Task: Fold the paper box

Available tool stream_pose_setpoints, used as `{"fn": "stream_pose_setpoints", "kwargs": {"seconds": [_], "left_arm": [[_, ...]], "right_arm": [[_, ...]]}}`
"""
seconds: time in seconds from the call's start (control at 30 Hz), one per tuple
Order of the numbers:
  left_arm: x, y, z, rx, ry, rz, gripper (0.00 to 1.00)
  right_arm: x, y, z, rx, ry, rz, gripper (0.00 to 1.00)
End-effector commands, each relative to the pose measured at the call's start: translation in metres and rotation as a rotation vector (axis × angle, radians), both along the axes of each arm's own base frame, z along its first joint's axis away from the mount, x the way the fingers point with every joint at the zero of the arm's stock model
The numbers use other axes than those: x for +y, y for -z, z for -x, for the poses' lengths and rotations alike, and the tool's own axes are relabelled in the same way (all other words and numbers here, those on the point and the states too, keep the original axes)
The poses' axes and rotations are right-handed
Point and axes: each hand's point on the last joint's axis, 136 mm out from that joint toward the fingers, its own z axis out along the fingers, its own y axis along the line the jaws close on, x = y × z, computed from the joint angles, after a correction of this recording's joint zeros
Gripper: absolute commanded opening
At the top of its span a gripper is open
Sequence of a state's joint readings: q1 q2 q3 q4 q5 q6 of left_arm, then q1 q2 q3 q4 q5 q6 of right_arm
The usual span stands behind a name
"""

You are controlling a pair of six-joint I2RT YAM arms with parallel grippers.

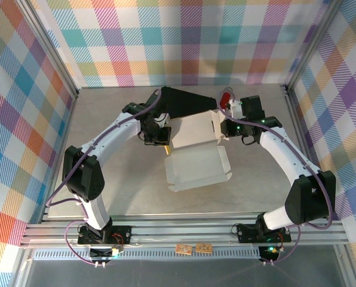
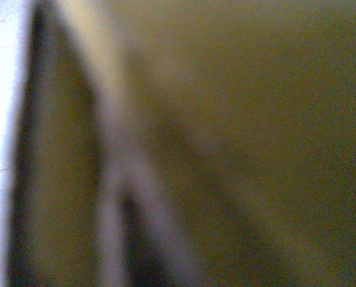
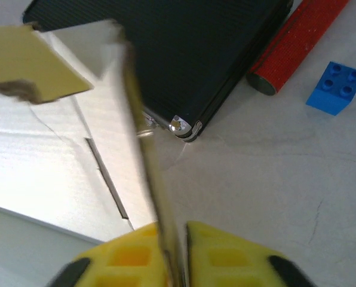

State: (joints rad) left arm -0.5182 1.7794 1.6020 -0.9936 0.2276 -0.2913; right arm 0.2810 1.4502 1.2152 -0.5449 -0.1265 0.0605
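The paper box (image 1: 196, 164) lies half-folded in the middle of the table, whitish reverse face up. My right gripper (image 3: 177, 230) is at its right side. The yellow fingers (image 3: 226, 254) are shut on an upright flap (image 3: 136, 113) seen edge-on. A slot and creases show on the paper box's panel (image 3: 40, 173). My left gripper (image 1: 161, 143) is at the box's left edge. In the left wrist view blurred yellow cardboard (image 2: 238, 119) presses close to the lens and hides the fingers. An edge of it runs down to where the jaws are.
A black hard case (image 1: 187, 101) lies just behind the box, its metal corner (image 3: 184, 127) close to the held flap. A red cylinder (image 3: 297, 42) and a blue toy brick (image 3: 336, 86) lie to the right of the case. Checked walls enclose the table.
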Motion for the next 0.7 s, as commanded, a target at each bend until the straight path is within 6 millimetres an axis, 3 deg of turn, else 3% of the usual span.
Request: {"fn": "stream_pose_setpoints", "kwargs": {"seconds": [0.0,0.13,0.33,0.5,0.67], "left_arm": [[0.000,-0.006,-0.003,0.016,-0.019,0.018,0.00],[0.001,-0.004,-0.007,0.024,-0.066,0.013,0.00],[0.005,-0.007,-0.014,0.012,-0.159,0.007,0.00],[0.004,-0.008,-0.016,0.023,-0.184,0.007,0.00],[0.006,-0.010,-0.014,0.025,-0.185,-0.003,0.00]], "right_arm": [[-0.004,-0.001,-0.006,-0.021,0.045,0.104,0.02],[-0.003,-0.010,-0.002,-0.077,0.125,0.257,0.00],[-0.018,-0.027,0.006,-0.152,0.367,0.585,0.00],[0.001,-0.042,0.008,-0.278,0.438,0.726,0.00],[0.019,-0.050,0.007,-0.319,0.420,0.748,0.00]]}}
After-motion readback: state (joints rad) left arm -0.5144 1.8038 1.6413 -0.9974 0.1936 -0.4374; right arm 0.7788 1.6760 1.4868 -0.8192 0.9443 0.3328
